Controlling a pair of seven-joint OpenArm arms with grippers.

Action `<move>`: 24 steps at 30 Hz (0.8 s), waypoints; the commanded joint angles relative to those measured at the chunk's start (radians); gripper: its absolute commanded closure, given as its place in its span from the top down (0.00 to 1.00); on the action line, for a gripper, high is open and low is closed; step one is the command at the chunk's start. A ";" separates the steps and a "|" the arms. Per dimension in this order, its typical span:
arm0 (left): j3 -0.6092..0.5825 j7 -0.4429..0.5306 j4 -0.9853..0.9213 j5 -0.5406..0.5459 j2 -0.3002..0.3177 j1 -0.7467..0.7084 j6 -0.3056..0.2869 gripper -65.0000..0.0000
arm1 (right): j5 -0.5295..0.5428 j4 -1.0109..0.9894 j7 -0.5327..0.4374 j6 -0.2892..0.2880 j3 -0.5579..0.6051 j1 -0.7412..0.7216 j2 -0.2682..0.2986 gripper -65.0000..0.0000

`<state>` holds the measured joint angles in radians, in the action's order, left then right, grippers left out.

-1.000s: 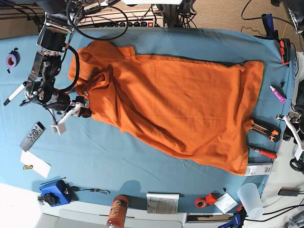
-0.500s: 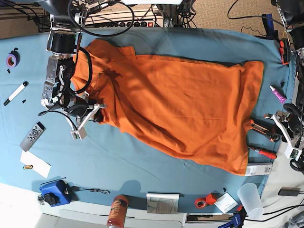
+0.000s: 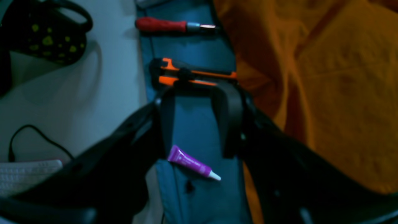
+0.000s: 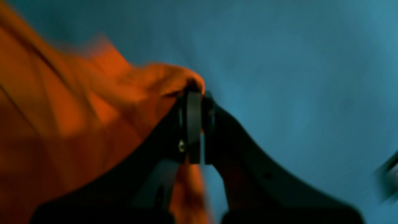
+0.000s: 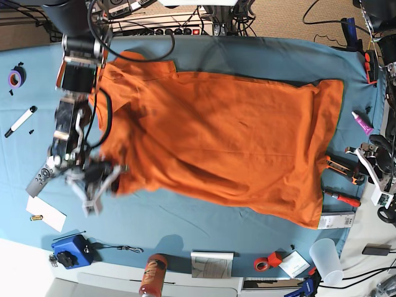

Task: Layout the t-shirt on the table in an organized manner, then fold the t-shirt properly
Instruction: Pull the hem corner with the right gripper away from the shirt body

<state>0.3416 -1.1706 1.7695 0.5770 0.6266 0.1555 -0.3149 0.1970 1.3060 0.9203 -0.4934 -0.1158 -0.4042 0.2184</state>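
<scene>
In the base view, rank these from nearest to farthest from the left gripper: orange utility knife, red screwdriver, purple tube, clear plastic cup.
From the left gripper:
1. Orange utility knife, right beside it at the shirt's hem.
2. Red screwdriver, just past the knife.
3. Purple tube, on the opposite side.
4. Clear plastic cup, at the table's corner.

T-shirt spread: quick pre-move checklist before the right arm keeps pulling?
1. Right gripper shut on t-shirt edge: ok.
2. Left gripper open, holding nothing: ok.
3. Left gripper over bare table, not on shirt hem: ok.
4. Shirt flat: not ok, bunched near the right gripper.
5. Purple tube and orange cutter close to the left gripper: not ok.
6. Grip depth on cloth: cannot tell, blurred.
</scene>
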 commanded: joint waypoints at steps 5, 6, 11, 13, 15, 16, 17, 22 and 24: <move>0.010 0.014 0.013 0.016 0.020 -0.014 0.003 0.37 | -0.099 0.013 -0.161 0.035 -0.004 -0.137 0.012 0.00; 0.010 0.011 0.013 0.027 0.018 -0.024 0.003 0.37 | -0.117 0.007 -0.185 0.051 -0.004 -0.154 0.012 0.00; 0.010 0.010 0.013 0.049 0.007 -0.071 0.003 0.37 | -0.212 -0.061 -0.375 0.124 -0.004 -0.202 0.012 0.00; 0.010 0.009 0.013 0.053 0.005 -0.086 0.003 0.37 | -0.253 -0.138 -0.469 0.151 -0.004 -0.218 0.012 0.00; 0.010 0.008 0.013 0.056 0.005 -0.095 0.003 0.37 | -0.278 -0.245 -0.535 0.163 -0.004 -0.245 0.012 0.00; 0.010 0.007 0.013 0.056 0.005 -0.098 0.002 0.37 | -0.288 -0.301 -0.570 0.166 -0.004 -0.260 0.011 0.00; 0.010 0.007 0.013 0.056 0.005 -0.098 0.002 0.37 | -0.296 -0.357 -0.608 0.166 -0.004 -0.274 0.012 0.00; 0.010 0.008 0.013 0.056 0.005 -0.097 0.002 0.37 | -0.303 -0.486 -0.718 0.166 -0.004 -0.296 0.012 0.00; 0.010 0.008 0.013 0.056 0.005 -0.097 0.002 0.37 | -0.303 -0.485 -0.719 0.166 -0.004 -0.294 0.012 0.00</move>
<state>0.3420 -1.1748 1.7691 0.6262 0.6102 0.0425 -0.3149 -0.1120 0.8028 0.2348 -0.3347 -0.1173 -0.6548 0.2180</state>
